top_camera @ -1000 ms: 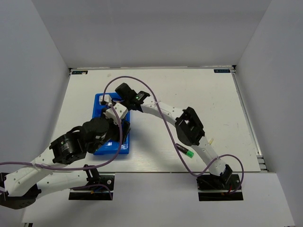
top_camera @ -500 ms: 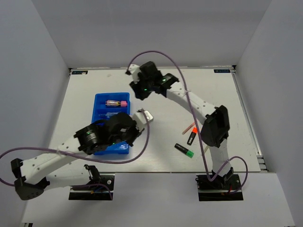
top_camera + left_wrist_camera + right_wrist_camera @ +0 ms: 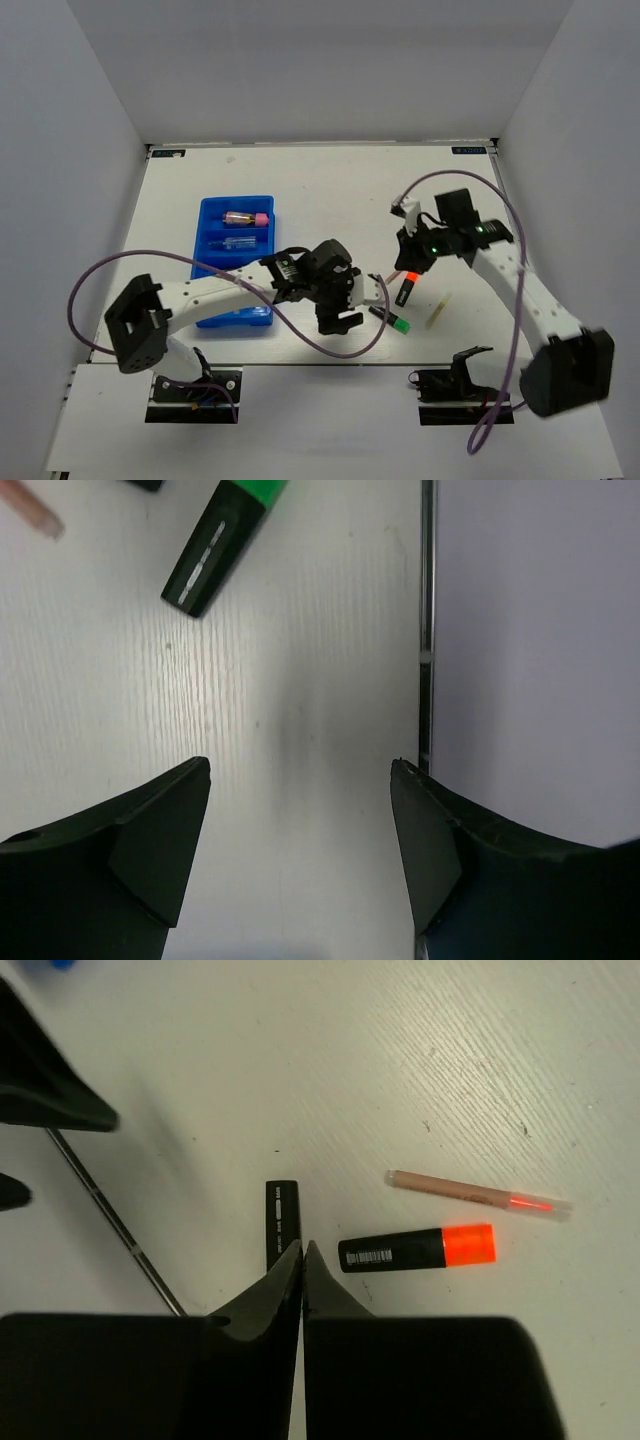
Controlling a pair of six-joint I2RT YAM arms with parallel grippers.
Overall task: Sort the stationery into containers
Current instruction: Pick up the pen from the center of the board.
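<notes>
The stationery is only partly sorted, from where I stand. The bright blue rectangular plastic tray [image 3: 203, 225] sits left of centre in the overhead view. It holds a short tube with a pink cap [image 3: 247, 218] in its upper compartment and a clear pen [image 3: 240, 242] in the one below; the lower compartments are partly hidden behind the left arm, so I cannot tell what else is in there.

Four pieces lie loose on the white table right of centre, well apart from the tray: a black highlighter with an orange end [image 3: 405, 291], a black highlighter with a green end [image 3: 392, 320], a thin beige stick [image 3: 438, 311] and a thin pinkish stick [image 3: 480, 1193]. I would call it roughly half done.

The left gripper [image 3: 300, 850] hovers over bare table with its jaws wide apart and nothing between them; the green-ended highlighter lies ahead of it at the top of its wrist view. The right gripper [image 3: 302, 1255] has its jaws pressed together on nothing, its tips above the gap between the two highlighters, and I cannot tell whether they touch either
</notes>
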